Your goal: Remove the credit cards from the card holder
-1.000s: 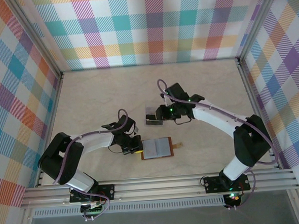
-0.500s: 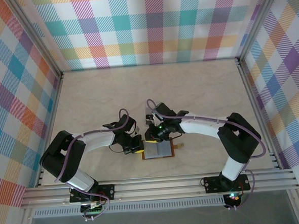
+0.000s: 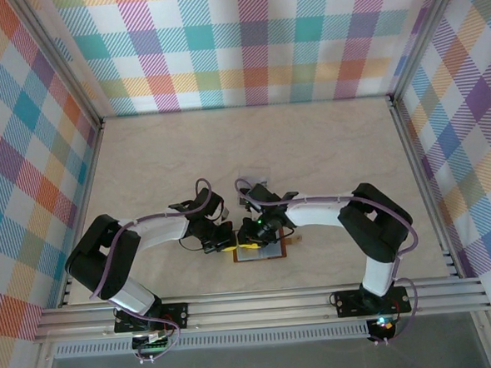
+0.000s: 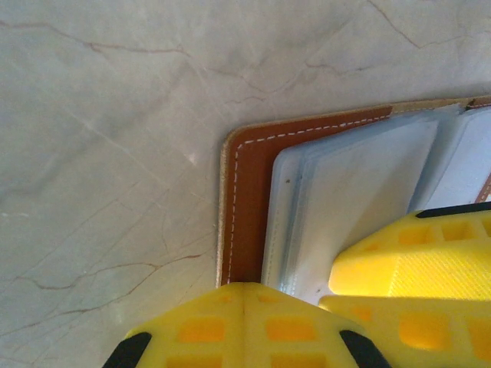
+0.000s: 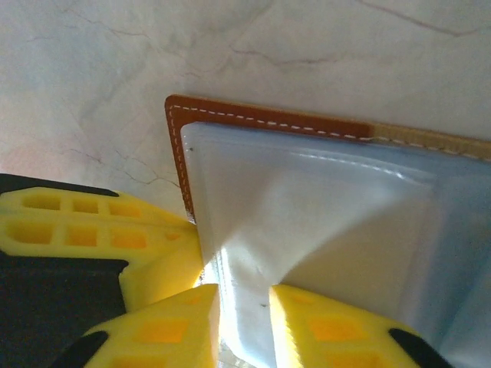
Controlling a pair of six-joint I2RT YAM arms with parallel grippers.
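Observation:
The brown card holder (image 3: 272, 250) lies open on the table, its pale pocketed inside facing up. My left gripper (image 3: 225, 242) is shut, and its yellow tips (image 4: 244, 290) press on the holder's left leather edge (image 4: 249, 199). My right gripper (image 3: 253, 234) is down over the holder's left half. Its jaws (image 5: 244, 326) stand open over a clear pocket sleeve (image 5: 253, 253). I cannot tell whether a card is inside that sleeve. Loose grey credit cards (image 3: 255, 177) lie behind the right arm, partly hidden by it.
The two grippers nearly touch over the holder; the right fingers (image 4: 414, 261) sit beside the left tips. The snap tab (image 3: 296, 240) sticks out on the holder's right. Plaid walls enclose the marbled table (image 3: 144, 165), with the metal rail (image 3: 261, 304) in front.
My right arm has swung from the loose cards at the back down onto the open holder with its jaws open at a sleeve. The left gripper has stayed on the holder's edge.

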